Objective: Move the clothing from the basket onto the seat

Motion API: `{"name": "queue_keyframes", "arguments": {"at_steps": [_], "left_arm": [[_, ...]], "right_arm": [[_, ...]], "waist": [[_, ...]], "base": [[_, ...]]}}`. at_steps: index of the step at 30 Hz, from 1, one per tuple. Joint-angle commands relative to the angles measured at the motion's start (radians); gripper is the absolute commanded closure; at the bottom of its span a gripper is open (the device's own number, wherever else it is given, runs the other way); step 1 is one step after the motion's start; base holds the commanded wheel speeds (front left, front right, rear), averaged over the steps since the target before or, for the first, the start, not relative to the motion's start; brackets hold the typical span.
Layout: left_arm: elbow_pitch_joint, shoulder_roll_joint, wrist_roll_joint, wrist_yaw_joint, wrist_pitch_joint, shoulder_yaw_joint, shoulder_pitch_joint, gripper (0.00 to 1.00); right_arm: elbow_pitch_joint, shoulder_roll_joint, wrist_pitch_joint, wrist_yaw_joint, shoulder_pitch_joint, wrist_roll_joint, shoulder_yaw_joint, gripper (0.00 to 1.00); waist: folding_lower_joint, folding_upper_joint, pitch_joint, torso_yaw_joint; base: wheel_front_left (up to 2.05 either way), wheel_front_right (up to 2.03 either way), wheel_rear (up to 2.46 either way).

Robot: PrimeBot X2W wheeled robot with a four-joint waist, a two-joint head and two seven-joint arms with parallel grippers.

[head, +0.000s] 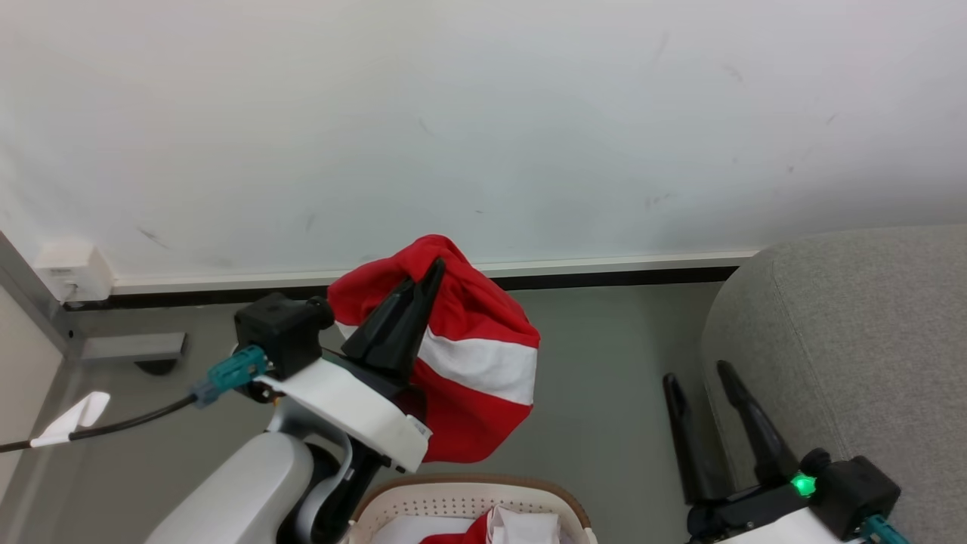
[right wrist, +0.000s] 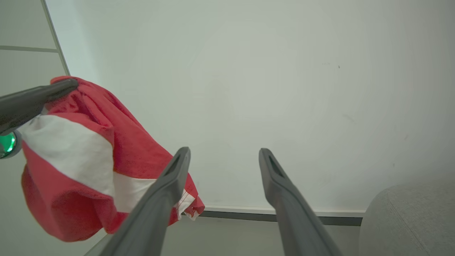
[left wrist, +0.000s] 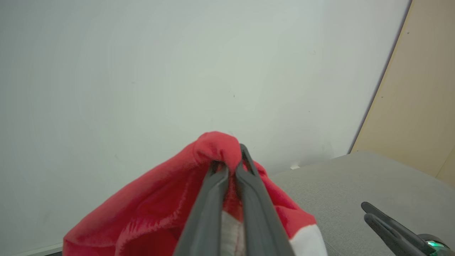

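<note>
My left gripper (head: 436, 266) is shut on a red garment with a white band (head: 468, 355), holding it up in the air above the basket (head: 468, 491). In the left wrist view the fingers (left wrist: 229, 156) pinch a fold of the red clothing (left wrist: 156, 209). The same garment (right wrist: 81, 156) hangs at the left of the right wrist view. More red and white clothing (head: 498, 525) lies in the cream basket at the bottom edge. The grey seat (head: 854, 332) stands to the right. My right gripper (head: 696, 372) is open beside the seat's corner, with nothing between its fingers (right wrist: 177, 167).
A pale wall (head: 483, 113) with a white and dark skirting strip fills the background. Grey floor (head: 619, 378) lies between the basket and the seat. A white socket box (head: 72, 270) and a cable sit at the far left.
</note>
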Motion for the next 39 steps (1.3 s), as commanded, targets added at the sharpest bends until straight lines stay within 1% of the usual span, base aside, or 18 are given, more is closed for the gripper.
{"name": "queue_keyframes", "arguments": {"at_steps": [1, 4, 7, 10, 14, 18, 24, 27, 31, 32, 33, 34, 39], "left_arm": [[-0.006, 0.009, 0.005, 0.003, -0.005, 0.003, 0.003, 1.0], [-0.003, 0.008, 0.003, 0.004, -0.011, 0.006, 0.003, 1.0], [0.005, 0.01, 0.0, 0.005, -0.016, 0.008, 0.005, 1.0], [0.013, 0.008, 0.0, 0.003, -0.02, 0.005, 0.008, 1.0], [0.019, -0.01, 0.007, 0.0, -0.017, -0.014, 0.009, 1.0], [0.022, -0.03, 0.013, -0.01, -0.004, -0.046, 0.009, 1.0], [0.025, -0.073, 0.018, -0.029, 0.022, -0.105, 0.003, 1.0], [0.032, -0.093, 0.019, -0.037, 0.037, -0.137, 0.011, 1.0], [0.042, -0.117, 0.013, -0.048, 0.046, -0.171, 0.025, 1.0], [0.043, -0.121, 0.012, -0.049, 0.047, -0.177, 0.027, 1.0], [0.044, -0.125, 0.011, -0.051, 0.048, -0.183, 0.029, 1.0], [0.046, -0.127, 0.008, -0.052, 0.049, -0.187, 0.032, 1.0], [0.056, -0.124, -0.004, -0.043, 0.043, -0.179, 0.039, 1.0]], "right_arm": [[0.006, -0.003, 0.0, -0.002, -0.01, -0.022, 0.012, 0.0], [0.019, -0.023, 0.0, -0.002, -0.02, -0.086, 0.059, 0.0], [0.032, -0.032, 0.0, -0.002, -0.035, -0.122, 0.116, 0.0], [0.05, -0.043, 0.0, -0.002, -0.054, -0.14, 0.189, 0.0], [0.103, -0.063, 0.0, -0.002, -0.09, -0.162, 0.283, 0.0], [0.186, -0.05, 0.001, -0.002, -0.132, -0.147, 0.337, 0.0], [0.325, -0.023, 0.001, -0.002, -0.214, -0.165, 0.36, 0.0], [0.35, -0.013, 0.001, -0.002, -0.239, -0.177, 0.348, 0.0], [0.353, -0.004, 0.0, -0.002, -0.241, -0.185, 0.335, 0.0], [0.348, -0.004, 0.0, -0.002, -0.238, -0.183, 0.335, 0.05], [0.344, -0.003, 0.0, -0.002, -0.234, -0.178, 0.338, 0.55], [0.338, -0.003, 0.0, -0.002, -0.23, -0.172, 0.343, 1.0], [0.313, -0.003, 0.0, -0.002, -0.213, -0.135, 0.343, 1.0]], "waist": [[0.0001, -0.0001, -0.001, -0.001], [0.0001, -0.0001, -0.002, -0.002], [0.0001, -0.0001, -0.003, -0.004], [0.0001, -0.0001, -0.006, -0.004], [0.0001, -0.0001, -0.01, 0.012], [0.0001, -0.0001, -0.015, 0.04], [0.0001, -0.0001, -0.027, 0.094], [0.0001, -0.0001, -0.035, 0.124], [0.0001, -0.0001, -0.044, 0.163], [0.0001, -0.0001, -0.046, 0.172], [0.0001, -0.0001, -0.048, 0.18], [0.0001, -0.0001, -0.05, 0.187], [0.0001, -0.0001, -0.055, 0.206]], "base": [[0.0, 0.0, 0.0], [0.0, 0.0, 0.0], [0.0, 0.0, 0.0], [0.0, 0.0, 0.0], [0.0, 0.0, 0.0], [0.0, 0.0, 0.0], [0.0, 0.0, 0.0], [0.0, 0.0, 0.0], [0.0, 0.0, 0.0], [0.0, 0.0, 0.0], [0.0, 0.0, 0.0], [0.0, 0.0, 0.0], [0.0, 0.0, 0.0]]}}
